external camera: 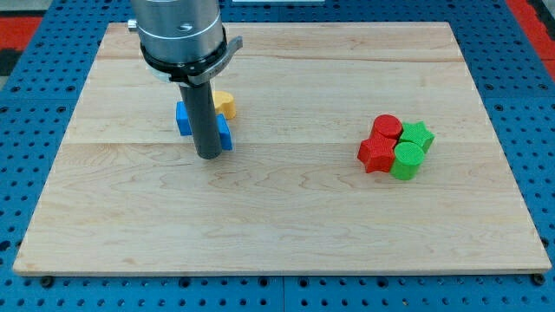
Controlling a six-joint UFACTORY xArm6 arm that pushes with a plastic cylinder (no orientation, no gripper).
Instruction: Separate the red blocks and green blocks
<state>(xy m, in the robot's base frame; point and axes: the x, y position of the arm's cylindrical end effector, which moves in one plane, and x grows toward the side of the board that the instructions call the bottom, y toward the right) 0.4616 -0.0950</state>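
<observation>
The red cylinder block (387, 126), red star-shaped block (375, 154), green star-shaped block (417, 135) and green cylinder block (407, 160) sit touching in one cluster at the view's right. I judge them light, rigid, easily slid. My tip (208, 156), holding nothing, rests well apart by the blue blocks (184, 118) and yellow block (225, 103). The wooden counter (286, 225) offers room around them.

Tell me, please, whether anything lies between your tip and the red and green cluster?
Nothing visible does. My tip sits by the blue blocks at the view's left; bare board separates it from the red cylinder cluster.
</observation>
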